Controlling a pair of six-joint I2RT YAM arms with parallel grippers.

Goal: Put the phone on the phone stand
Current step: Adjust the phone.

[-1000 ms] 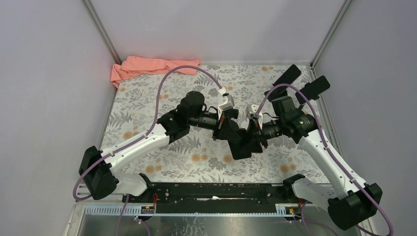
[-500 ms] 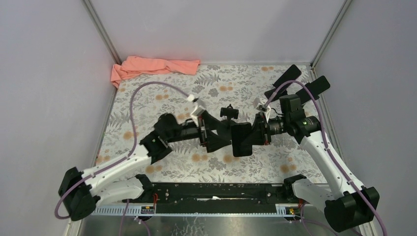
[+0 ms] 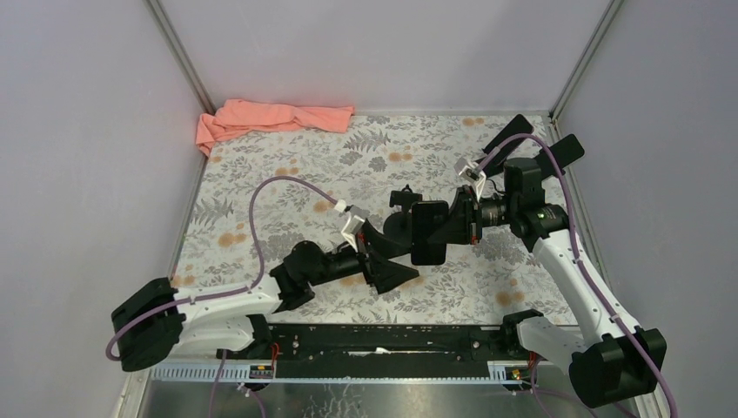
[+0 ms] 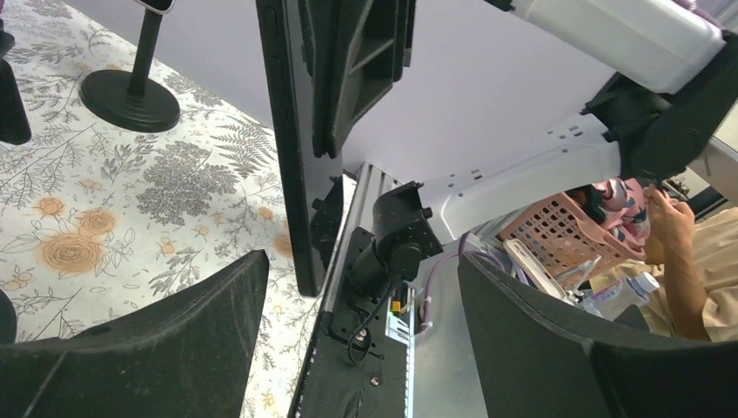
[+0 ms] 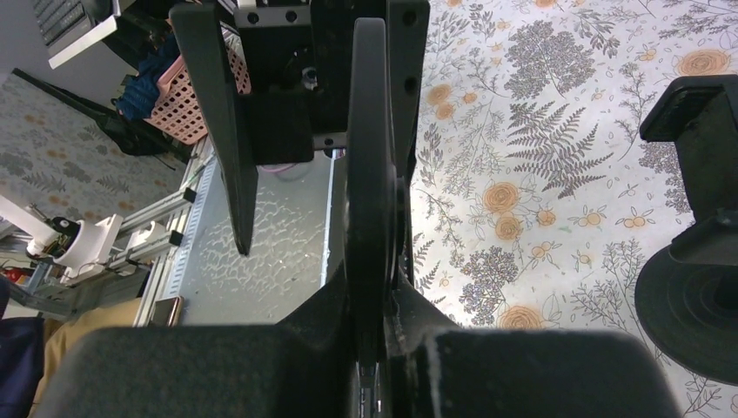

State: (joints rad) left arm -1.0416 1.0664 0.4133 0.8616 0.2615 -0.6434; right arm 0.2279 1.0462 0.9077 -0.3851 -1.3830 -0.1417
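Top view: your right gripper is clamped on the phone, held upright just beside the phone stand. The left gripper gapes empty nearby. Match the cradle's tilt before lowering.

Left wrist: the phone is edge-on, its top cut off.

Right wrist: the phone stand is cropped and its cradle lip cannot be made out.

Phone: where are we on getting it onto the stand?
Done: the phone is off the table, clamped edge-on in the right gripper. The left gripper is open and clear of it. In hand: the right arm holds the phone beside the stand, whose cradle looks empty. Left: seat the phone in the cradle and release.
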